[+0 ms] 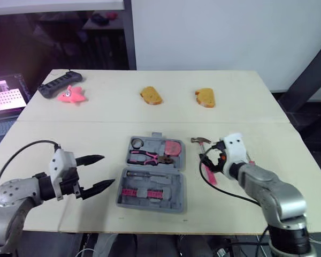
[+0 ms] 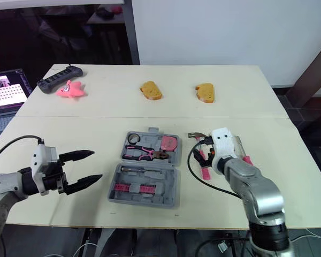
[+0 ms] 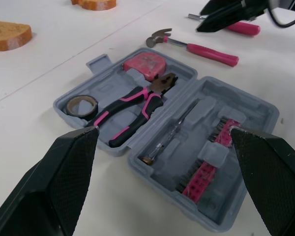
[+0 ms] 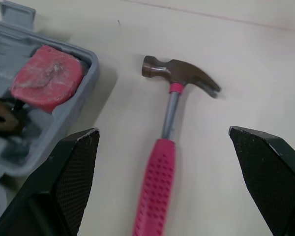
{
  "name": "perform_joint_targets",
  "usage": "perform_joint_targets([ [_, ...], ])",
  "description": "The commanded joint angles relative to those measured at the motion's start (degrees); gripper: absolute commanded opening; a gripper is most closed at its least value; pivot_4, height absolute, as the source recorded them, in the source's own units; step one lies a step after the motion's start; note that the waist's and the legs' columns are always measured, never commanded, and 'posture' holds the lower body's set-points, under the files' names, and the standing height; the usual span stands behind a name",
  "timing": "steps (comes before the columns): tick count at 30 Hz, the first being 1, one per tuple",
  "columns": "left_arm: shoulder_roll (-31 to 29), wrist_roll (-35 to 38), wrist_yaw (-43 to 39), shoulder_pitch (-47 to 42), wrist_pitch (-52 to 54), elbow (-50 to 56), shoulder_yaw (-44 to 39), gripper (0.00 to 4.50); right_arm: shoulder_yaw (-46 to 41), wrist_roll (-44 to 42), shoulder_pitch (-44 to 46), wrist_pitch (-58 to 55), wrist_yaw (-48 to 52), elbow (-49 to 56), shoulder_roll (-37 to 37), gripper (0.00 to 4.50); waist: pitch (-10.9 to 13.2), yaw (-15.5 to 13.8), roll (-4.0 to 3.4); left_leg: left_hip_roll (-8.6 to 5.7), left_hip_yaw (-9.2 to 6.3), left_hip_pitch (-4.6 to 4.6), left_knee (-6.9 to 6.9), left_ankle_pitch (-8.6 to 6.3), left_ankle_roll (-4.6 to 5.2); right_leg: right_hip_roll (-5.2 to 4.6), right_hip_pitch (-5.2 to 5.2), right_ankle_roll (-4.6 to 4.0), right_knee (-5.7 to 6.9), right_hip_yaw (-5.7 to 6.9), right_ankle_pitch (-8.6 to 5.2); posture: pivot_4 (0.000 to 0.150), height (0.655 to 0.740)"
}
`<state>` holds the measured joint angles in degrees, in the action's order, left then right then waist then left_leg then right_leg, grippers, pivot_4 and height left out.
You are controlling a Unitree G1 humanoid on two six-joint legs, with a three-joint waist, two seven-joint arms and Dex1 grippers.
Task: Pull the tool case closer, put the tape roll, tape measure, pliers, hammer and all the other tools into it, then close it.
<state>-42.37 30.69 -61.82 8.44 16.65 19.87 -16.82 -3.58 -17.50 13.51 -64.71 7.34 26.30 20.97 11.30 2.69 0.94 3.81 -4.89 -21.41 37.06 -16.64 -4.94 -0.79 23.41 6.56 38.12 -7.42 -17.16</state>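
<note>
our right gripper [image 4: 163,132], wide open and empty, hovers over the hammer [image 4: 157,182]. we see its handle running near-to-far.

A pale wooden surface [image 1: 246,107], crossed by a thin seam [image 1: 69,121], stands before a white wall [image 1: 230,32]. Left of the wall, a dark post [image 1: 128,32] edges a dim space. A lit screen [image 1: 5,96] glows beside the surface's left edge. A dark slanted beam [image 1: 310,75] rises at right.
</note>
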Motion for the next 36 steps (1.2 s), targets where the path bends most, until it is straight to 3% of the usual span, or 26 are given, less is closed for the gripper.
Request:
perform_joint_targets([
  [1,0.21,0.12,1.12,-0.39,-1.03,1.69,-0.11,4.47,0.01,2.26,2.72,-0.97,-3.14,-2.44,-2.37,4.5,0.0,-0.1,0.0,0.0,0.0,0.0,0.0,0.0,0.0,0.0,0.0,0.0,0.0,0.0,0.0,0.15,0.74],
  [20,0.24,-1.0,3.1,-0.66,-2.46,1.17,1.48,4.47,1.19,8.22,9.86,4.14,-6.04,-21.37,-9.11,4.5,0.0,1.48,-0.01,0.0,0.0,-0.01,-0.06,0.0,0.0,0.01,0.04,0.02,0.01,0.01,0.01,0.15,0.74],
  [24,0.36,-1.1,3.32,-0.51,-2.47,1.19,1.61,4.5,1.37,8.65,9.78,5.47,-5.57,-22.83,-9.31,3.3,0.0,1.47,0.0,0.01,0.0,0.01,-0.07,0.0,0.0,0.01,0.03,0.03,0.0,0.0,0.01,0.15,0.74],
  [30,0.4,-1.36,3.42,-0.47,-2.48,0.72,2.0,4.5,2.36,8.89,10.33,6.71,-4.49,-24.42,-9.65,0.23,-0.01,1.47,0.02,0.0,0.0,0.01,-0.06,0.0,0.0,0.0,0.03,0.02,0.0,0.0,0.01,0.15,0.74],
  [36,0.64,-1.54,3.53,-0.92,-2.51,0.3,2.69,4.5,2.2,8.85,10.95,8.13,-3.34,-23.57,-9.46,0.18,-0.02,1.61,0.03,0.01,-0.01,0.03,-0.06,0.0,0.0,0.01,0.02,0.02,0.0,0.0,0.01,0.15,0.74],
])
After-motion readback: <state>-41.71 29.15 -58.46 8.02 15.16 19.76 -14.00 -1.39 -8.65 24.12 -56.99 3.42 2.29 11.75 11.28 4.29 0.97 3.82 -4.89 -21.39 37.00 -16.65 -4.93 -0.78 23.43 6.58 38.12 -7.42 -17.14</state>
